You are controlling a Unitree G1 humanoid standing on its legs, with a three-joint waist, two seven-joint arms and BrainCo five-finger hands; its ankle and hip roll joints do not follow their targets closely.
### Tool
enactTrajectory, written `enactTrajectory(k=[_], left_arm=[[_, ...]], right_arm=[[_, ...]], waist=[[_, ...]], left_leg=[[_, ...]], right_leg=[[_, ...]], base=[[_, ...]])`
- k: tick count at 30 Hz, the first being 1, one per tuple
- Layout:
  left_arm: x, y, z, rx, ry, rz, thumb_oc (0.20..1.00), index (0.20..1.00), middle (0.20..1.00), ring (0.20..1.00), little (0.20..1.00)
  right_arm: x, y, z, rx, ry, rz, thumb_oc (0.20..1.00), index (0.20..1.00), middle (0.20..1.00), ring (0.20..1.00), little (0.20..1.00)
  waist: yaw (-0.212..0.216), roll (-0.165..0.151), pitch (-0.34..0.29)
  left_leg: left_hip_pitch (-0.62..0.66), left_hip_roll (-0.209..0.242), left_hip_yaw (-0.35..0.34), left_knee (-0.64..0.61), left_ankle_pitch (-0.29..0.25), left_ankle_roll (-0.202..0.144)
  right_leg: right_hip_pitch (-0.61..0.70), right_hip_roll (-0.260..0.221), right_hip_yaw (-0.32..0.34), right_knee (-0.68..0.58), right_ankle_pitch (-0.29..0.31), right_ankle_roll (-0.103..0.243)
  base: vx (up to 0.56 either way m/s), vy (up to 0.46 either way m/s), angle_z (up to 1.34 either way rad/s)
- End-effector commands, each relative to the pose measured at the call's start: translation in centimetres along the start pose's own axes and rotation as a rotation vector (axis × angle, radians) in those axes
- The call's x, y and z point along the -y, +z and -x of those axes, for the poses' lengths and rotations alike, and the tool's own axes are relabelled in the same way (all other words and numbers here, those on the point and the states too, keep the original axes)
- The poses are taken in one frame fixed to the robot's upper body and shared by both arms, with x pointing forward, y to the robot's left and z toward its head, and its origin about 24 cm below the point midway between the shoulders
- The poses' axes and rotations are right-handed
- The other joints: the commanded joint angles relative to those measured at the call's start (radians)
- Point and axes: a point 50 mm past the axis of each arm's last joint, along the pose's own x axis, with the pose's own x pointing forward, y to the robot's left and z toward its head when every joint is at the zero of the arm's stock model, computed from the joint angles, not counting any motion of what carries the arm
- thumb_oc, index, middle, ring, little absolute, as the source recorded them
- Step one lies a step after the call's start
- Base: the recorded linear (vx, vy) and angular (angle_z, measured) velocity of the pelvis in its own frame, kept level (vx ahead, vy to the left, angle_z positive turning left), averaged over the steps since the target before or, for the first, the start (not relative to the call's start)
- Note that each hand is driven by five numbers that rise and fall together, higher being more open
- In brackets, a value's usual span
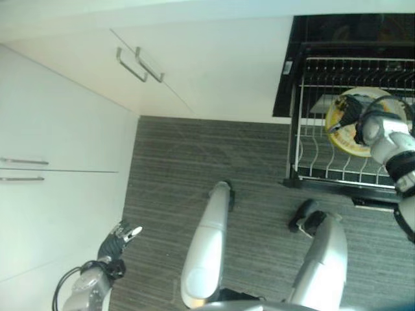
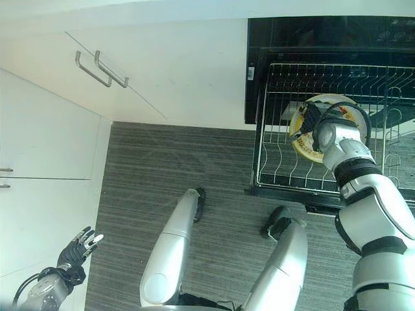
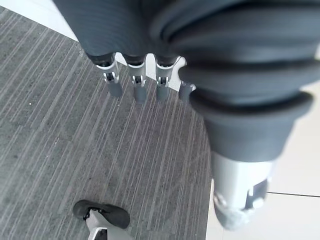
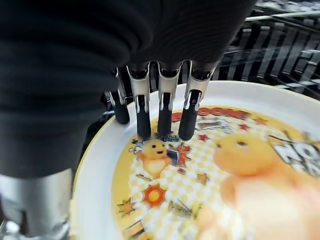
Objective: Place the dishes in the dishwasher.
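White cabinet fronts [image 1: 71,149] are running along the robot's left and across the far side, one pair of bar handles [image 1: 139,63] sitting on the far doors, two thinner handles [image 1: 23,170] on the left-side fronts. Grey striped floor [image 1: 175,175] is lying between the cabinets and the dishwasher [image 2: 327,35], whose dark opening is showing at the far right. Wire rack [image 2: 279,172] is sitting pulled out over the floor, upright tines lining its near part, thin crossbars running behind the plate.

Left hand [image 1: 118,240] is hanging low at the robot's left, close beside the white cabinet front, well apart from the rack; fingers [image 3: 136,85] are reaching straight out, relaxed, holding nothing, only floor showing past them.

Right hand [image 2: 312,123] is reaching over the rack. Plate [image 2: 327,103], white rim with yellow cartoon-printed centre, is sitting inside the rack's wire frame, lying flat, printed face turned toward the hand. In the right wrist view the dark fingertips [image 4: 144,129] are showing over the plate's [image 4: 165,195] printed face just inside the rim, fingers side by side and held out straight. Hand is spread open, not pinching the plate. Rack bars [image 4: 280,47] are showing beyond the plate's far rim.
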Motion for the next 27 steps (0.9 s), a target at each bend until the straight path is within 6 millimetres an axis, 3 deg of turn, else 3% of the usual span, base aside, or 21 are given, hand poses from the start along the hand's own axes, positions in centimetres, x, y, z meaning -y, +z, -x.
enactTrajectory(k=[1,3,6,8,9,14,20,22,23,26,27], left_arm=[[-3.2,-0.5,1.6,-0.009,0.128,-0.006,1.000,1.000,1.000,1.000,1.000],[-3.8,-1.9,2.7,-0.021,0.168,0.000,1.000,1.000,1.000,1.000,1.000],[-3.4,-2.7,2.9,-0.023,0.205,0.044,1.000,1.000,1.000,1.000,1.000],[-3.2,-2.8,3.0,-0.026,0.212,0.065,1.000,1.000,1.000,1.000,1.000],[-3.2,-3.0,3.1,-0.029,0.212,0.065,1.000,1.000,1.000,1.000,1.000],[-2.8,-3.8,3.3,-0.036,0.246,0.105,1.000,1.000,1.000,1.000,1.000],[-3.0,-5.2,4.2,-0.049,0.306,0.190,1.000,1.000,1.000,1.000,1.000],[-3.4,-5.2,4.4,-0.043,0.307,0.206,1.000,1.000,1.000,1.000,1.000],[-3.6,-4.9,4.4,-0.036,0.306,0.210,1.000,1.000,1.000,1.000,1.000],[-3.6,-5.0,4.5,-0.050,0.314,0.199,1.000,1.000,1.000,1.000,1.000],[-3.6,-5.2,4.6,-0.058,0.313,0.189,1.000,1.000,1.000,1.000,1.000]], right_arm=[[2.2,0.2,0.9,0.068,-0.104,-0.296,1.000,1.000,1.000,1.000,1.000],[2.8,1.2,3.3,0.203,-0.190,-0.483,1.000,1.000,1.000,1.000,1.000],[2.9,1.7,6.4,0.299,-0.185,-0.542,1.000,1.000,1.000,1.000,1.000],[3.6,0.9,8.1,0.298,-0.204,-0.489,1.000,1.000,1.000,1.000,1.000],[4.3,0.4,9.1,0.306,-0.213,-0.549,1.000,1.000,1.000,1.000,1.000],[3.2,-1.4,12.2,0.270,-0.197,-0.573,1.000,1.000,1.000,1.000,1.000],[7.7,-5.0,18.2,0.215,-0.804,-0.525,1.000,1.000,1.000,1.000,1.000],[10.6,-7.9,21.7,0.086,-1.203,-0.352,1.000,1.000,1.000,1.000,1.000],[10.8,-10.3,22.9,-0.015,-1.332,-0.354,1.000,1.000,1.000,1.000,1.000],[6.9,-14.2,23.1,-0.195,-1.331,-0.362,1.000,1.000,1.000,1.000,1.000],[5.1,-15.2,23.1,-0.261,-1.305,-0.291,0.906,0.906,0.906,0.906,0.906]], waist=[[0.011,-0.009,0.012],[-0.016,-0.043,0.021],[-0.061,-0.075,0.022],[-0.084,-0.093,0.021],[-0.096,-0.103,0.019],[-0.145,-0.139,0.017],[-0.217,-0.171,0.016],[-0.235,-0.177,0.009],[-0.244,-0.176,0.005],[-0.256,-0.157,0.004],[-0.260,-0.150,0.007]], left_leg=[[0.005,0.022,0.006,-0.004,0.005,0.066],[0.019,0.036,0.007,-0.029,0.013,0.066],[0.051,0.059,0.018,-0.062,0.019,0.068],[0.070,0.074,0.025,-0.079,0.020,0.067],[0.082,0.082,0.031,-0.092,0.023,0.065],[0.109,0.103,0.048,-0.128,0.028,0.063],[0.127,0.135,0.070,-0.154,0.017,0.062],[0.114,0.148,0.082,-0.150,0.029,0.064],[0.109,0.156,0.086,-0.146,0.026,0.062],[0.113,0.145,0.086,-0.135,-0.004,0.058],[0.108,0.143,0.090,-0.130,-0.006,0.059]], right_leg=[[0.060,0.012,0.027,-0.007,-0.010,0.026],[0.084,0.029,0.022,-0.031,0.001,0.035],[0.118,0.050,0.026,-0.062,0.006,0.038],[0.137,0.057,0.027,-0.082,0.011,0.042],[0.152,0.063,0.024,-0.098,0.014,0.044],[0.179,0.088,0.027,-0.135,0.022,0.046],[0.187,0.117,0.049,-0.160,0.021,0.052],[0.178,0.120,0.049,-0.171,0.040,0.048],[0.174,0.118,0.046,-0.173,0.044,0.052],[0.170,0.115,0.059,-0.165,0.026,0.066],[0.161,0.113,0.063,-0.163,0.028,0.067]], base=[[0.03,0.015,-0.06],[0.03,-0.051,-0.07],[0.03,0.016,-0.14],[0.03,0.028,-0.26],[0.03,0.022,-0.30],[0.01,0.038,-0.20],[-0.03,0.068,-0.13],[-0.09,0.040,-0.31],[-0.02,0.037,-0.17],[0.04,0.083,-0.05],[-0.05,0.059,0.02]])
